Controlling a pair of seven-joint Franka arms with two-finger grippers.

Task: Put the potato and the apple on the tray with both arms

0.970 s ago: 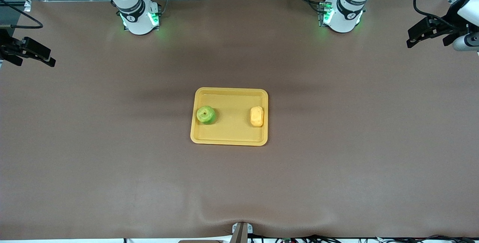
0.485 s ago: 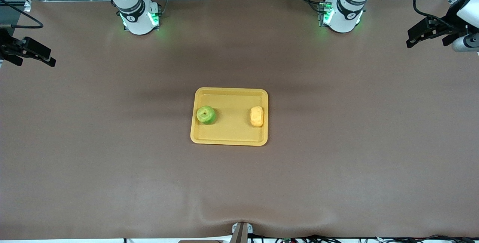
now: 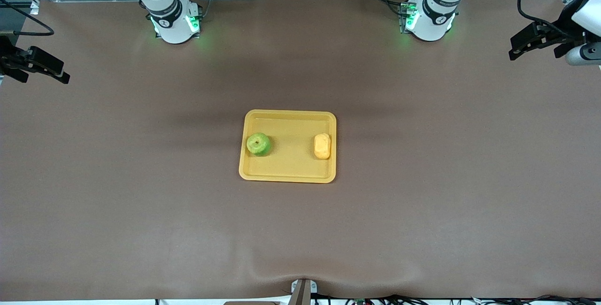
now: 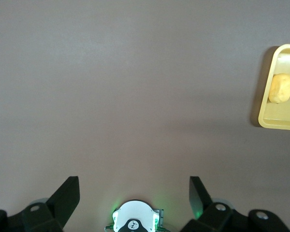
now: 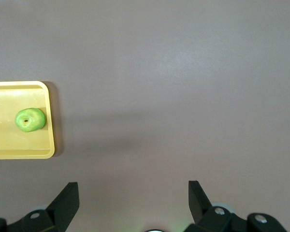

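- Your left gripper (image 3: 519,48) hangs in the air over the table's edge at the left arm's end, well apart from the tray (image 3: 288,176); its jaws stand wide open and hold nothing
- In the left wrist view you see its two black fingers (image 4: 66,197) spread apart over bare brown table (image 4: 125,96), with the tray's corner (image 4: 266,121) and the potato (image 4: 281,88) at the frame's edge
- Your right gripper (image 3: 58,76) hangs over the table's edge at the right arm's end, also well apart from the tray; its jaws too are wide open and empty
- In the right wrist view you see its fingers (image 5: 66,198) parted over bare table, with the tray's end (image 5: 48,145) and the apple (image 5: 30,119) in sight
- Both arms wait, drawn back from the tray
- The tray lies flat in the middle of the table (image 3: 422,178), between the two grippers
- The apple (image 3: 258,144) sits in the tray at the end toward the right arm, just beside the rim, stem dimple up
- The potato (image 3: 322,146) lies in the tray at the end toward the left arm, close to that rim, apart from the apple
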